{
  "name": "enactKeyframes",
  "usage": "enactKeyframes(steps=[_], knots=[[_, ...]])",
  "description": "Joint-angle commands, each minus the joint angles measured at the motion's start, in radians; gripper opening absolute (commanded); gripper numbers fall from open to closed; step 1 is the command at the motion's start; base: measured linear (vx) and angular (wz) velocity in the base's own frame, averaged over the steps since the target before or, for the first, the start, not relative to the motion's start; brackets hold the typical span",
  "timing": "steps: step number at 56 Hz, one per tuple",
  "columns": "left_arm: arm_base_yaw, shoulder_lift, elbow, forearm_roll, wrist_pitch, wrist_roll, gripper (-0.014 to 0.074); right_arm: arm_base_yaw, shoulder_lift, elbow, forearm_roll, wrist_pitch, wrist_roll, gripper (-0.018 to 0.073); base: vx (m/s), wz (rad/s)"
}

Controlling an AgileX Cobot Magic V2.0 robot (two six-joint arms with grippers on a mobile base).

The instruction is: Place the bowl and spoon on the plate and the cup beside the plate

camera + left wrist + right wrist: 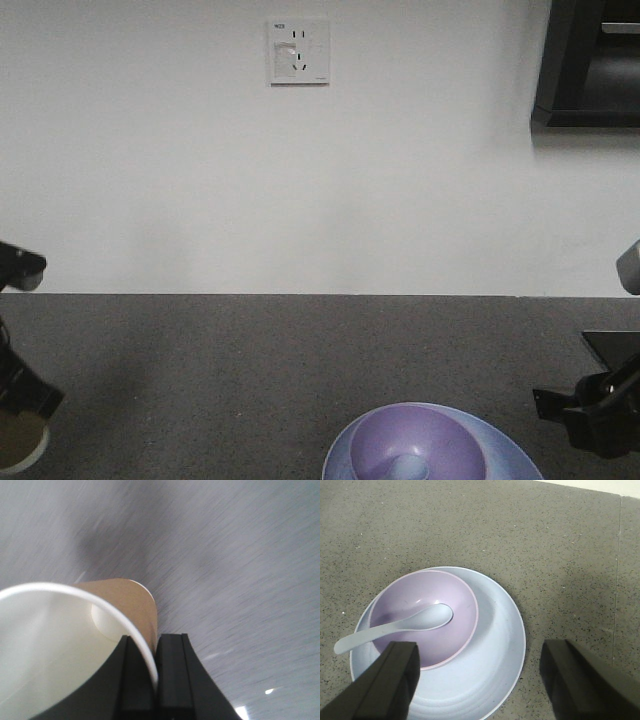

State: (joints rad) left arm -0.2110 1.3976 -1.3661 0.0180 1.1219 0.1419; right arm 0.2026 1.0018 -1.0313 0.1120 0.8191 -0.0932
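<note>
It looked like a plain indoor test room or lab set up with tableware. A dark speckled stone-like counter [300,350] ran against a bare white wall [150,150], which carried a white power socket [298,51]; a black cabinet [590,60] hung at far right.

The cup [70,645] looks like brown paper outside with a smooth white lining. The bowl [427,615], spoon [395,627] and plate [495,665] appear smooth with a soft sheen, like plastic. The tabletop [470,525] is dark, speckled and matt, like stone. The jaws look matt black.
</note>
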Motion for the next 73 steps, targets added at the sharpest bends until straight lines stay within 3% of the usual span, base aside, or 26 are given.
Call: enactKeyframes(steps=[1, 6, 23, 42, 50, 64, 73], knots=[[-0.034, -0.026, -0.116, -0.141, -0.038, 0.068, -0.0001, 0.000, -0.014, -0.029, 0.001, -0.062, -0.002, 0.0546, 0.00, 0.00], [-0.089, -0.007, -0.174, -0.170, -0.038, 0.074, 0.0000, 0.000, -0.014, -0.029, 0.001, -0.062, -0.002, 0.0546, 0.00, 0.00], [-0.306, 0.148, -0.318, -0.163, 0.020, 0.016, 0.0000, 0.000, -0.014, -0.029, -0.001, -0.064, -0.002, 0.0546, 0.00, 0.00], [-0.475, 0.317, -0.383, -0.044, 0.058, -0.049, 0.0000, 0.000, -0.014, -0.029, -0.004, -0.057, -0.002, 0.0546, 0.00, 0.00], [-0.514, 0.356, -0.409, -0.027, 0.064, -0.051, 0.0000, 0.000, -0.014, -0.029, -0.011, -0.051, -0.002, 0.0546, 0.00, 0.00], [-0.526, 0.388, -0.421, -0.009, 0.078, -0.050, 0.0006, 0.000, -0.014, -0.029, -0.011, -0.042, -0.003, 0.0546, 0.00, 0.00], [-0.528, 0.391, -0.421, -0.009, 0.076, -0.048, 0.0063, 0.000, -0.014, -0.029, -0.011, -0.040, -0.003, 0.0546, 0.00, 0.00]])
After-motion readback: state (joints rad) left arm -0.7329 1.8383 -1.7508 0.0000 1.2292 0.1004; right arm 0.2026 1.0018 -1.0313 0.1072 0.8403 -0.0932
